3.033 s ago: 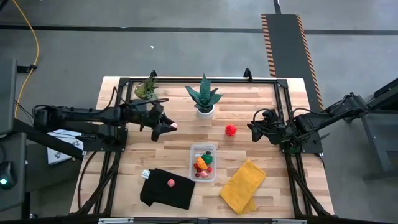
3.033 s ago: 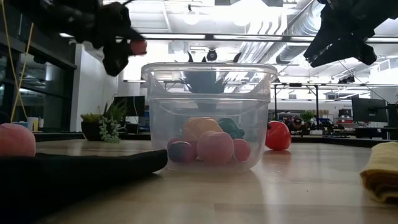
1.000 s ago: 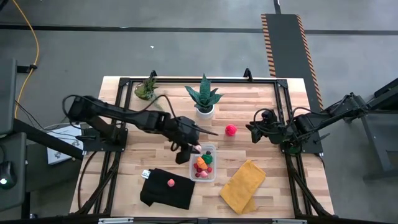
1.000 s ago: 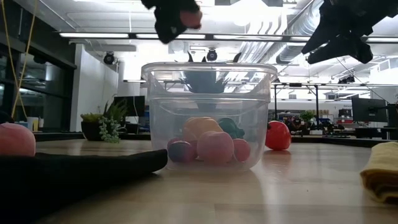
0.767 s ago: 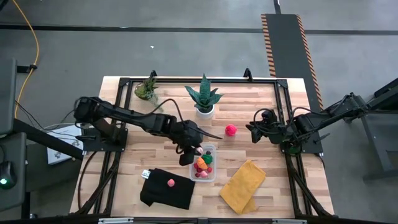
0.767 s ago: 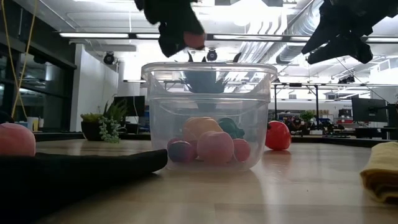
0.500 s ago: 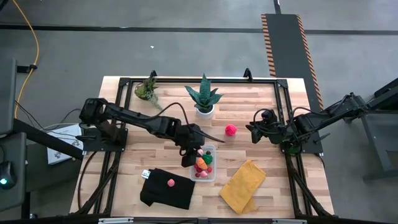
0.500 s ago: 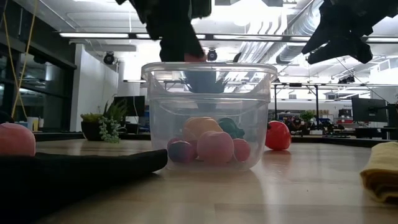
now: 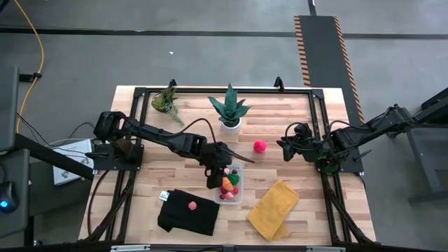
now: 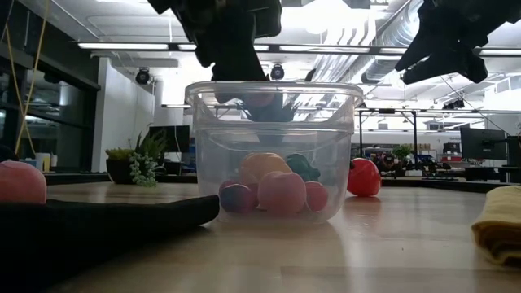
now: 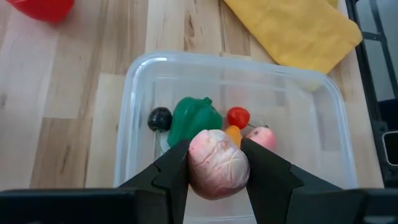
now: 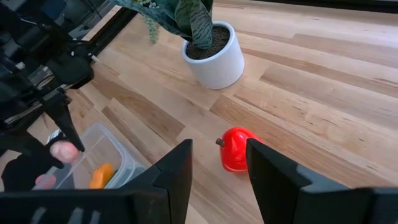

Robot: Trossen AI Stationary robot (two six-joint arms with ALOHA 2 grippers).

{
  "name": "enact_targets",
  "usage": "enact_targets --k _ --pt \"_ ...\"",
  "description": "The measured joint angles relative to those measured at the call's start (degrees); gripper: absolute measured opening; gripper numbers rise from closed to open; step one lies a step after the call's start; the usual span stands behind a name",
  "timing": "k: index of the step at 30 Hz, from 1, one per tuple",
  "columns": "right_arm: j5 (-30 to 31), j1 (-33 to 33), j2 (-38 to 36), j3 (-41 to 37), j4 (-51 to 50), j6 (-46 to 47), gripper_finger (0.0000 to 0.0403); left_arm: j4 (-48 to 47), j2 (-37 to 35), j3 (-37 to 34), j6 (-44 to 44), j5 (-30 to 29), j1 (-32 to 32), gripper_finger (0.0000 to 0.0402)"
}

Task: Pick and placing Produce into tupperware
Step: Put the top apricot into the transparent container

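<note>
My left pincer (image 11: 214,163) clamped on a pink toy fruit (image 11: 218,163), hovering right over the clear tupperware (image 9: 229,183) mid-desk, more produce (image 11: 194,119) already inside, my right pincer (image 12: 216,165) apart above the red toy (image 12: 239,149), waiting

**Materials and finishes**

The counter (image 9: 287,133) is pale wood in butcher-block strips, smooth with a low sheen. The tupperware (image 11: 323,124) is clear, glossy plastic with see-through walls. A pale pink fruit (image 11: 217,163) has a matt, finely veined skin; the dark jaws on either side of it look like matt plastic. The red fruit (image 12: 239,149) is smooth and shiny. The yellow cloth (image 9: 273,208) is soft, matt fabric; the black cloth (image 9: 187,213) is matt too. The white pot (image 12: 214,59) is smooth and matt. A black metal frame (image 9: 224,90) edges the counter.
</note>
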Motion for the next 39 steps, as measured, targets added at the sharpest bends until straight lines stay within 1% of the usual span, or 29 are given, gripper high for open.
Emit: enact_targets --k 10,15,20,22,24,30,39 --pt "0.02 0.0 0.0 0.02 -0.29 0.02 0.0141 -0.03 0.0 0.0 0.71 -0.17 0.02 0.0124" --pt "0.04 0.0 0.0 0.0 -0.27 0.13 0.0141 -0.1 -0.04 -0.09 3.01 -0.4 0.02 0.0124" --pt "0.63 0.0 -0.01 0.02 -0.26 0.19 0.0141 -0.2 0.94 -0.17 3.09 -0.78 0.02 0.0124" --pt "0.88 -0.01 0.0 0.02 -0.25 0.17 0.0141 1.09 2.43 0.0 3.1 -0.6 0.02 0.0124" --pt "0.9 -0.02 -0.02 0.02 -0.25 0.31 0.0141 -0.99 3.34 -0.35 3.01 -0.13 0.02 0.0124" --pt "0.91 -0.02 0.01 0.02 -0.49 0.44 0.0141 -0.3 5.47 -0.13 3.02 0.29 -0.77 0.0124" --pt "0.92 -0.02 0.0 0.02 -0.51 0.44 0.0141 -0.1 5.6 -0.17 3.01 -0.04 -0.61 0.0124"
